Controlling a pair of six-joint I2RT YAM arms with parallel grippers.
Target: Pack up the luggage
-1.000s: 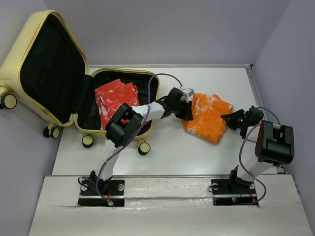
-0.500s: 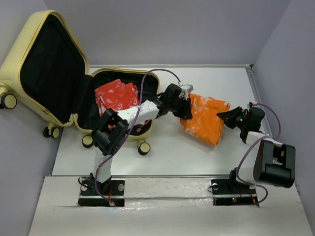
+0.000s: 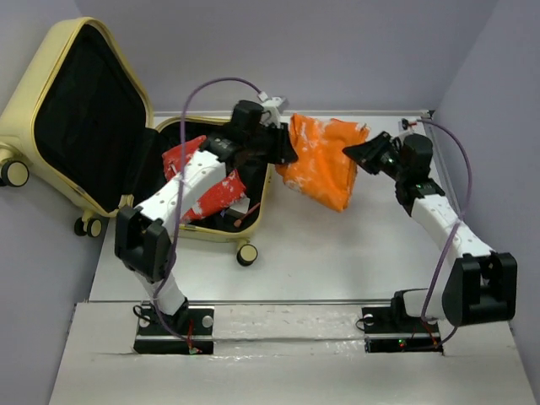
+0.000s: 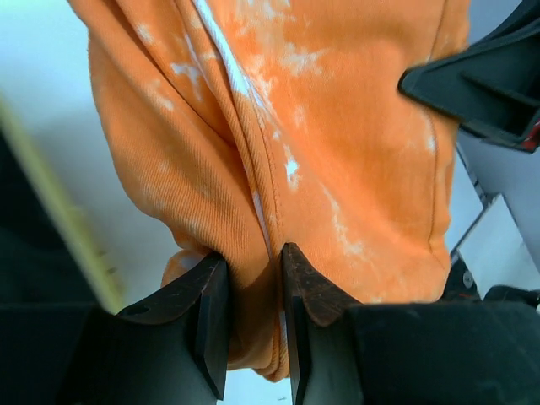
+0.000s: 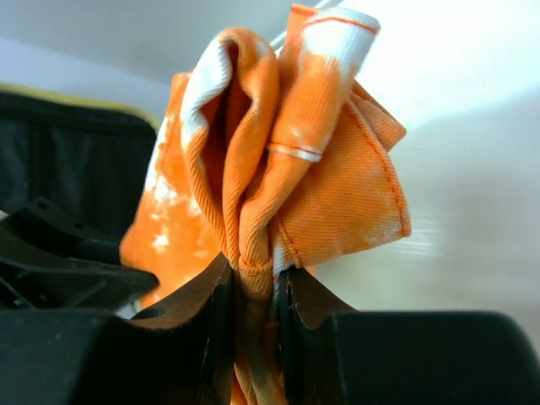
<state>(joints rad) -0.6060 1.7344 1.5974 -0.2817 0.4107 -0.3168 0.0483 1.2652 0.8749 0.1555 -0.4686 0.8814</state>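
The pale yellow luggage [image 3: 34, 101] lies open at the left, its lid tilted up and black lining showing. A red-and-white garment [image 3: 202, 169] lies in its lower half. An orange-and-white garment [image 3: 325, 164] hangs in the air between both grippers, just right of the luggage. My left gripper [image 3: 285, 145] is shut on its left edge; the fabric [image 4: 321, 143] bunches between the jaws [image 4: 253, 278]. My right gripper [image 3: 359, 153] is shut on its right edge, pinching a fold [image 5: 278, 169] between the jaws [image 5: 251, 283].
The white table [image 3: 337, 253] extends right of the luggage to a raised rim at the back and right. The luggage's caster wheels [image 3: 246, 254] stand at its near edge. Grey walls close in at the back and sides.
Both grippers have lifted the orange garment off the table and carried it back and left toward the luggage. Both arms have stretched out away from their bases.
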